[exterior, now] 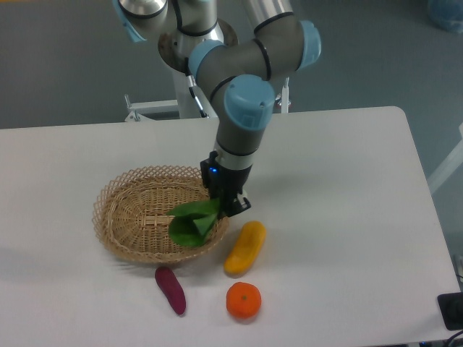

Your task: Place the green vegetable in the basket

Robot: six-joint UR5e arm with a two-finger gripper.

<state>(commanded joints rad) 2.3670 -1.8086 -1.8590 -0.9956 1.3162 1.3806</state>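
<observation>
The green vegetable (192, 221), a small bok choy with dark green floppy leaves, hangs from my gripper (226, 204) over the right part of the basket. Its stalk base is hidden between the fingers. The gripper is shut on it, just above the basket's right rim. The basket (130, 217) is a shallow oval of tan woven wicker on the left-centre of the white table. The leaves droop down toward the basket's inside; I cannot tell whether they touch it.
A yellow oblong vegetable (245, 247) lies just right of the basket. A purple sweet potato (171, 290) and an orange (243, 301) lie in front of it, near the table's front edge. The arm's base stands behind the table.
</observation>
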